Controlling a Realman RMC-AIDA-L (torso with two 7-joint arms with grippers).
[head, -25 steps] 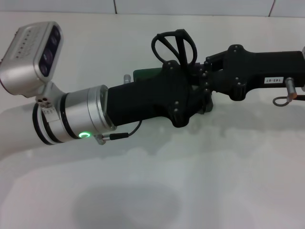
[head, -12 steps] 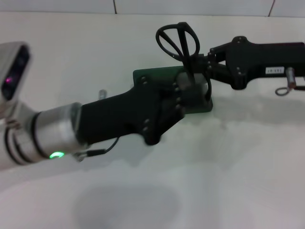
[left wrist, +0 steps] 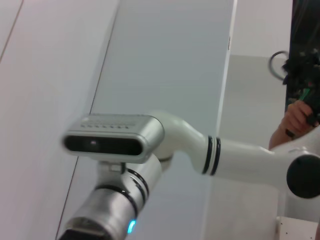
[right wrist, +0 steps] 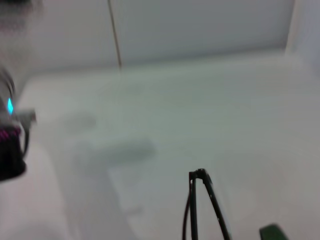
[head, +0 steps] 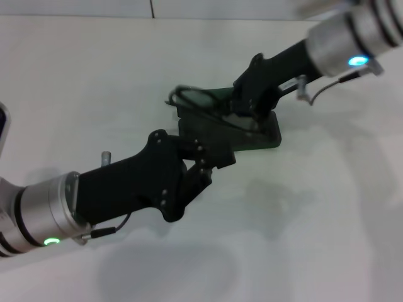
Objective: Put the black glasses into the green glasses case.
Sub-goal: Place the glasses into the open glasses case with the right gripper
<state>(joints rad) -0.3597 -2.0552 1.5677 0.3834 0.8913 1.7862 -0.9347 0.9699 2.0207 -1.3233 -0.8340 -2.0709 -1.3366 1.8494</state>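
The green glasses case (head: pixel 267 133) lies open on the white table, mid-right in the head view. My right gripper (head: pixel 244 112) comes down from the upper right and is shut on the black glasses (head: pixel 187 99), which lie tilted low over the case with one lens loop past its left end. My left gripper (head: pixel 204 143) reaches in from the lower left and hangs well above the table in front of the case's left part, hiding it. In the right wrist view the thin black glasses frame (right wrist: pixel 196 210) and a corner of the green case (right wrist: pixel 274 233) show.
The white table (head: pixel 302 239) stretches all around the case, with a tiled wall edge (head: pixel 151 9) at the back. The left wrist view shows my right arm's wrist camera (left wrist: pixel 114 139) and a person's hand (left wrist: pixel 295 117) far off.
My right gripper has tipped the glasses from upright above the case down low over it, and its arm now comes from the upper right. My left arm has drawn back toward the lower left.
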